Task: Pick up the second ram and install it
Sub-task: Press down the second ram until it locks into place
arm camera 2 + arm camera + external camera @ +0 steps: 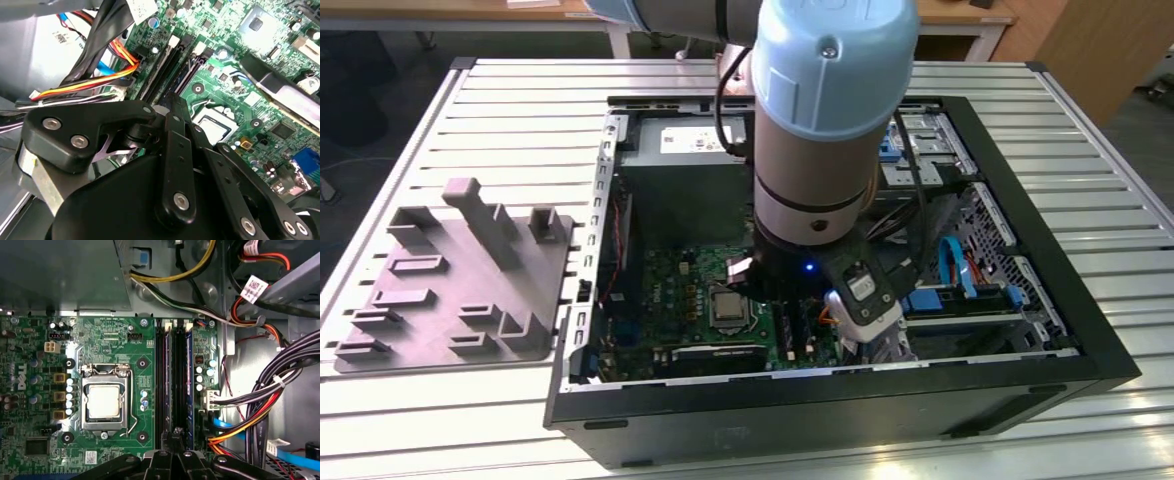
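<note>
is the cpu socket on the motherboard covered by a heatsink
No, in the first wrist view the cpu socket lies bare on the motherboard, its metal chip lid exposed.

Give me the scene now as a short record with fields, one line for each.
case: open computer case on slatted table
gripper: gripper low inside the case, above the black slot rails, beside the processor socket
second ram: in a slot, not held
cables: bundle beside the rails
grey fixture: on table, exterior view's left of case
</note>
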`<state>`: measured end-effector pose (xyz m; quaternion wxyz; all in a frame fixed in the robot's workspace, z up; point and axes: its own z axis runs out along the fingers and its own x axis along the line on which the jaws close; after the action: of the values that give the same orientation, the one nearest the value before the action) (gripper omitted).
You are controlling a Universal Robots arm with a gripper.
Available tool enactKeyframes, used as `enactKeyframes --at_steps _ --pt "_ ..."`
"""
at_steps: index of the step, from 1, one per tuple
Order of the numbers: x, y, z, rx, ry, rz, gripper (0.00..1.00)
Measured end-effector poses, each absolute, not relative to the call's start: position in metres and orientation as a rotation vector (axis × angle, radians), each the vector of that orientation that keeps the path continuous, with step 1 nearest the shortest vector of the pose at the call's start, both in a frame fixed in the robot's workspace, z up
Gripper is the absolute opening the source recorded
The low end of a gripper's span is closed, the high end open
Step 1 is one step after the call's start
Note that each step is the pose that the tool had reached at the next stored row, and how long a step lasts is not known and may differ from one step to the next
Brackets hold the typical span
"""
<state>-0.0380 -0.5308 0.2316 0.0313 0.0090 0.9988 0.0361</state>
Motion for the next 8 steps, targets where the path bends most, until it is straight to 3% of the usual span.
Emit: enactKeyframes --at_steps 8 --pt "-0.0380 -0.5357 0.2286 0.028 3.077 0.108 0.10"
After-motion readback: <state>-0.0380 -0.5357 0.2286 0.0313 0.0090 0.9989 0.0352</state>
